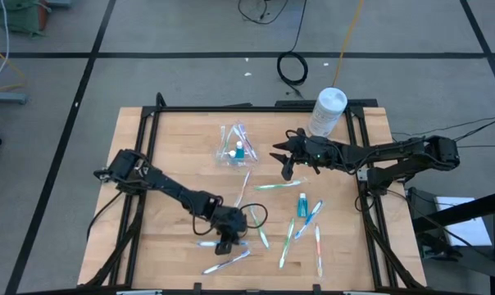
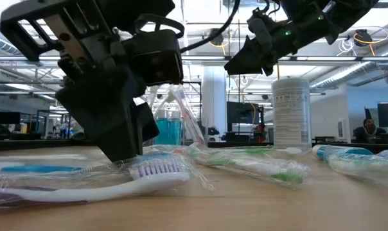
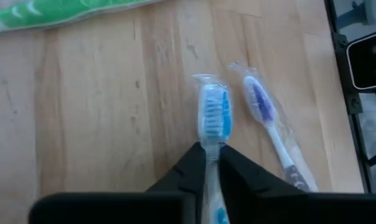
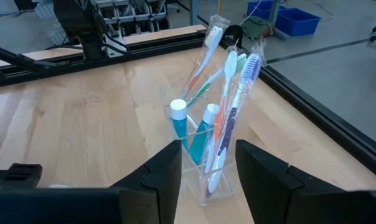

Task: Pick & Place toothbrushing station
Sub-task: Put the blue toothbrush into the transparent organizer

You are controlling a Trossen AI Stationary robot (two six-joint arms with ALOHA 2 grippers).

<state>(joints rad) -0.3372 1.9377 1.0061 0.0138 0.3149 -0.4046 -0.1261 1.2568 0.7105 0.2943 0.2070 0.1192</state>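
Observation:
The clear cup (image 1: 233, 149) stands on the table at the far middle and holds several wrapped toothbrushes (image 4: 228, 87) and two blue toothpaste tubes (image 4: 187, 127). My right gripper (image 1: 279, 154) is open and empty. It hovers above the table just right of the cup, and the cup shows beyond its fingers in the right wrist view (image 4: 203, 171). My left gripper (image 1: 225, 243) is low at the near middle, shut on a wrapped blue-bristled toothbrush (image 3: 214, 115). Other wrapped brushes lie loose on the table. My left gripper pinches the blue-bristled toothbrush between its two fingers at the neck just behind the head (image 3: 211, 152). The fingers come from above, slanting down, one on each side of the brush. The head sticks out past the fingertips, close over the table; I cannot tell whether it is lifted.
A white canister (image 1: 327, 111) stands at the far right corner. Loose wrapped brushes (image 1: 276, 186) (image 1: 317, 246) (image 1: 227, 262) and a toothpaste tube (image 1: 302, 205) lie across the near right half. A purple-bristled brush (image 3: 266, 118) lies beside the held one. Black frame rails run along the table's edges.

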